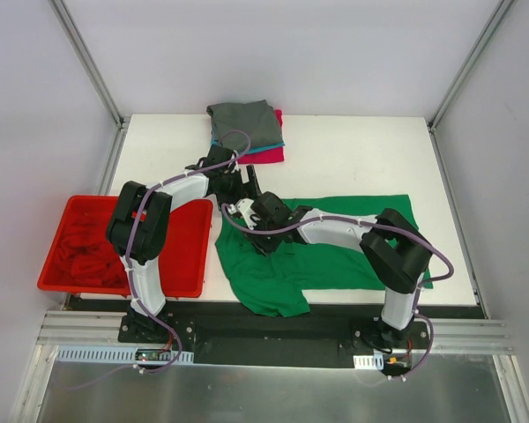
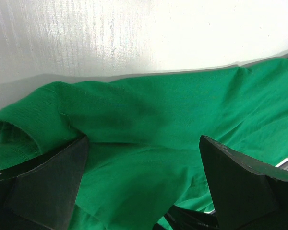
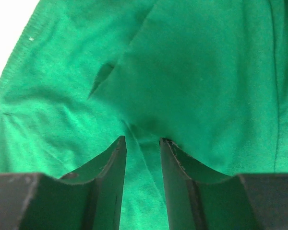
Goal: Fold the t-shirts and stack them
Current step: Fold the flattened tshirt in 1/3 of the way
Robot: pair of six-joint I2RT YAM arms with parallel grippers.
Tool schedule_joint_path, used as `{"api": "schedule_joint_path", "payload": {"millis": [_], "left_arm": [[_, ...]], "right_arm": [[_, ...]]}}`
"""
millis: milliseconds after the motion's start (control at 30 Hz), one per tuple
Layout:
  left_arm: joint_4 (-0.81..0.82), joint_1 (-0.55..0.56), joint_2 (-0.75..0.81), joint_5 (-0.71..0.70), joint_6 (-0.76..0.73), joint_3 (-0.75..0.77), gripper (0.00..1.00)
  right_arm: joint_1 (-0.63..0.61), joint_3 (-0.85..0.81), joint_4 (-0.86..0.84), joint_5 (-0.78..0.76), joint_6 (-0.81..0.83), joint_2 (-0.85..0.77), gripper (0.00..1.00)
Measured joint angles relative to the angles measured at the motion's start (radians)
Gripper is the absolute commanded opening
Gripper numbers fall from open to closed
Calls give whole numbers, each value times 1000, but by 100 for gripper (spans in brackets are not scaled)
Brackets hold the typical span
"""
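- red bin (image 1: 187, 251) sits at the table's far left, off my left arm, with a crumpled red t-shirt (image 1: 84, 256) inside
- my left gripper (image 2: 143, 143): fingers spread wide apart, holding nothing
- the green t-shirt (image 1: 335, 269) lies flat under it and fills the gap; a sleeve opening shows just beside my left-hand finger (image 2: 53, 182)
- folded stack at the back-middle edge, close to my left gripper: grey t-shirt (image 1: 245, 119) on top, a teal edge, then the magenta t-shirt (image 1: 275, 156) below
- my right gripper (image 3: 143, 141): fingers nearly together, only a narrow slot between them
- there, a crease in the green cloth runs right up to the fingertips; cannot tell if cloth is pinched
- the shirt body spreads right across the near table, its left part rumpled
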State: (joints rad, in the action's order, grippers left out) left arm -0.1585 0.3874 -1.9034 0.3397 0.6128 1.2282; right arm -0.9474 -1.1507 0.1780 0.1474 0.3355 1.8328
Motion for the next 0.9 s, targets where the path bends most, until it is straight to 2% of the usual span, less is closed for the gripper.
{"api": "schedule_joint_path", "payload": {"millis": [300,500,600,900], "left_arm": [[1,0,0,0,0,0,99],[2,0,0,0,0,0,99],[2,0,0,1,-1,0,99],[2,0,0,0,-1,0,99]], "right_arm": [[19,-10,20,-21,82,31,36],[18,-10,20,-40,112,31,13],[18,-10,20,-43,110,31,9],[18,-10,50,-34,80,-3,8]]}}
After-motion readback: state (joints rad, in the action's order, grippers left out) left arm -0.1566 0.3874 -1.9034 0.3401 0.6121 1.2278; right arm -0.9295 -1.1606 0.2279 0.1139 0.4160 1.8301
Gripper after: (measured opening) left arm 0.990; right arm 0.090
